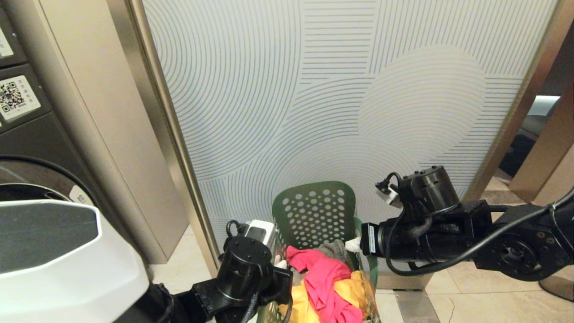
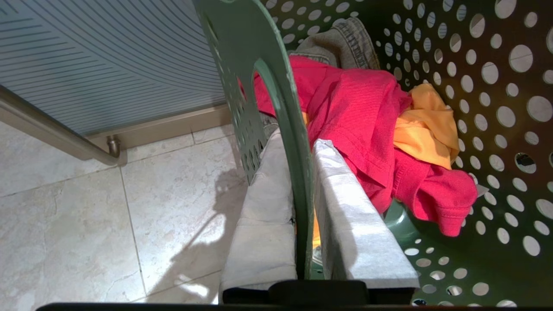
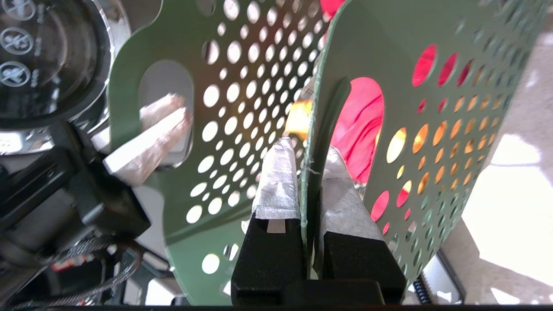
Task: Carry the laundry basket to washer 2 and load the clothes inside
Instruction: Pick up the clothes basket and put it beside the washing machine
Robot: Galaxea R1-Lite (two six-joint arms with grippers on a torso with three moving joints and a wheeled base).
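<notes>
The dark green laundry basket (image 1: 314, 211) hangs between my two arms, low in the head view. Inside lie a red garment (image 1: 323, 278), a yellow one (image 1: 354, 289) and a grey one (image 1: 334, 249). My left gripper (image 2: 298, 142) is shut on the basket's near-left wall at its handle cut-out, one taped finger inside and one outside. On the opposite wall, my right gripper (image 3: 307, 149) is shut beside the oval handle hole. A dark washer (image 1: 27, 134) with a round door (image 3: 43, 56) stands at the left. No number shows on it, so I cannot tell whether it is washer 2.
A pale patterned panel (image 1: 336, 89) fills the view straight ahead, framed by a metal post (image 1: 166, 116). A beige cabinet side (image 1: 103, 112) separates it from the washer. Tiled floor (image 1: 475, 300) lies below, with a passage opening (image 1: 533, 134) at the right.
</notes>
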